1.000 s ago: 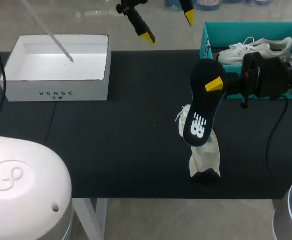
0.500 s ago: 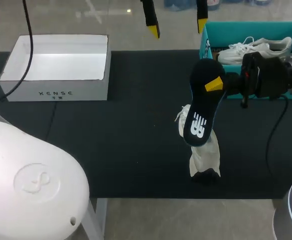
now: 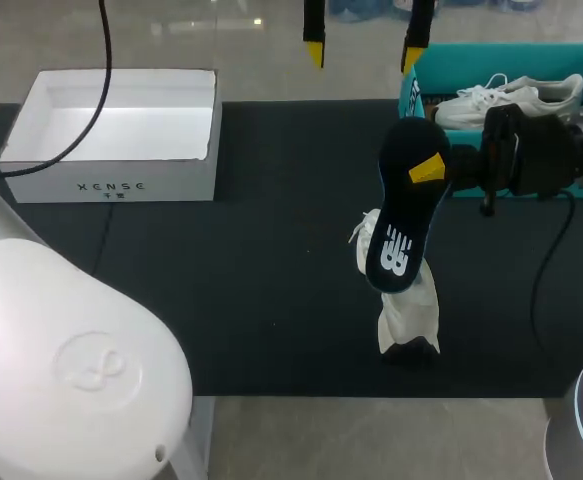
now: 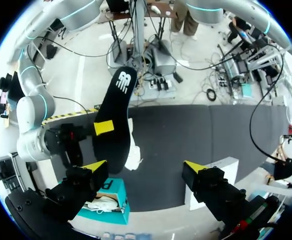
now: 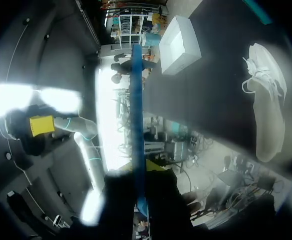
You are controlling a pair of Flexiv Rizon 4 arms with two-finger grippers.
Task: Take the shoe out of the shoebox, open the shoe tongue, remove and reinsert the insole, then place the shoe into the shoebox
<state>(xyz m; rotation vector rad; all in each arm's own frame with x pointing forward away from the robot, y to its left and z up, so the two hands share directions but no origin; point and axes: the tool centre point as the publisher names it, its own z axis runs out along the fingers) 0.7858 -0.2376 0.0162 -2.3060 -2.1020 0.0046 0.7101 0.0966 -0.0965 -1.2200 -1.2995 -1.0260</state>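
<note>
Swing from the left gripper (image 3: pixel 363 48): a second ago it sat slanted and further left, now it hangs squared up past the table's (image 3: pixel 221 290) far edge, fingers spread wide and empty, facing the insole (image 3: pixel 403 215). Looks like it's lining up to help. Right gripper (image 3: pixel 427 168) hasn't budged, clamped on the insole's toe end above the shoe (image 3: pixel 408 305) on the table, well apart from the left

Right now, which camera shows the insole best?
The head view: the insole turns its whole flat face to that camera, pinched near one end by the right gripper, over the shoe. The left wrist view also shows it whole. The right wrist view sees only its thin edge.
</note>
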